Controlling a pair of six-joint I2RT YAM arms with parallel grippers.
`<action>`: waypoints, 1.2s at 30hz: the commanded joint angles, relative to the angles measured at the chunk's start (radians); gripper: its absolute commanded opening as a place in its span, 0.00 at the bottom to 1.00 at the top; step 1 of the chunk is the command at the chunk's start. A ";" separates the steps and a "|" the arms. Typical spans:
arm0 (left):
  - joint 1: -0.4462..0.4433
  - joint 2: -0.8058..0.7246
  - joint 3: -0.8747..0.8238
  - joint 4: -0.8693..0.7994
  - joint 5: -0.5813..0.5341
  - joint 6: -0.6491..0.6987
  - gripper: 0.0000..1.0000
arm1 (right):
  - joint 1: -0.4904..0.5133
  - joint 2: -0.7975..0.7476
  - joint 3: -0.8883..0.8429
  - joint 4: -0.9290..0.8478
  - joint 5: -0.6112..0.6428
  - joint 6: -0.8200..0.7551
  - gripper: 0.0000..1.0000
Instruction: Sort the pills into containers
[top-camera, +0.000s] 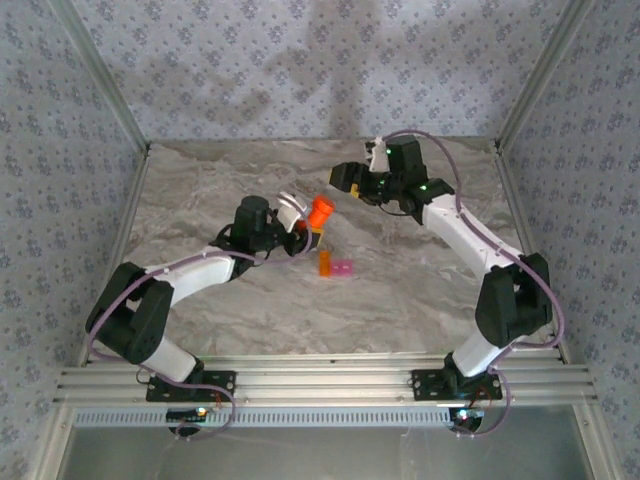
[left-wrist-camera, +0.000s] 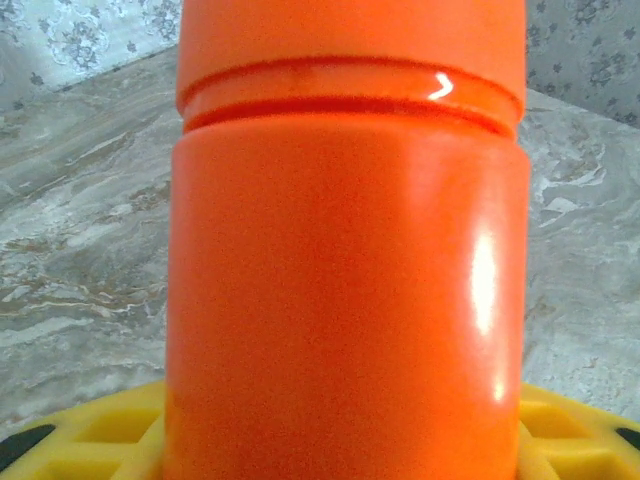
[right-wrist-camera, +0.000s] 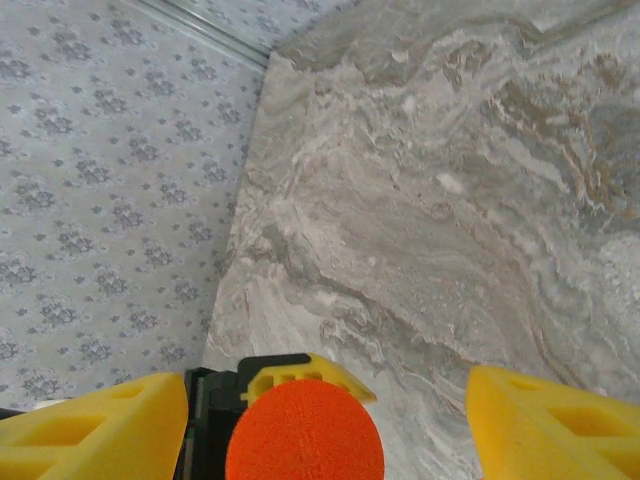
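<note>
Left gripper (top-camera: 303, 220) clamped on orange bottle (top-camera: 320, 211). Right gripper (top-camera: 347, 178) spread wide, round orange disc (right-wrist-camera: 305, 432) between fingers, gap to right one. Joined orange and pink containers (top-camera: 334, 267) on table (top-camera: 220, 190), just nearside of bottle.

You're looking at one opaque orange cylindrical plastic bottle (top-camera: 320, 212), two tiny translucent plastic boxes (top-camera: 334, 266) joined side by side (one orange box (top-camera: 326, 264), one pink box (top-camera: 343, 268)), and two white-and-black robot arms (top-camera: 190, 268) (top-camera: 465, 230).
</note>
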 joint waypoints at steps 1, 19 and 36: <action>-0.003 -0.026 0.042 -0.017 -0.019 0.052 0.00 | 0.026 0.039 0.029 -0.077 0.019 0.030 0.75; -0.012 -0.003 0.054 -0.019 -0.014 0.052 0.00 | 0.098 0.056 0.024 -0.061 -0.001 0.026 0.69; 0.041 -0.025 0.019 0.148 0.160 -0.131 0.00 | 0.036 -0.005 -0.206 0.404 -0.194 -0.149 0.31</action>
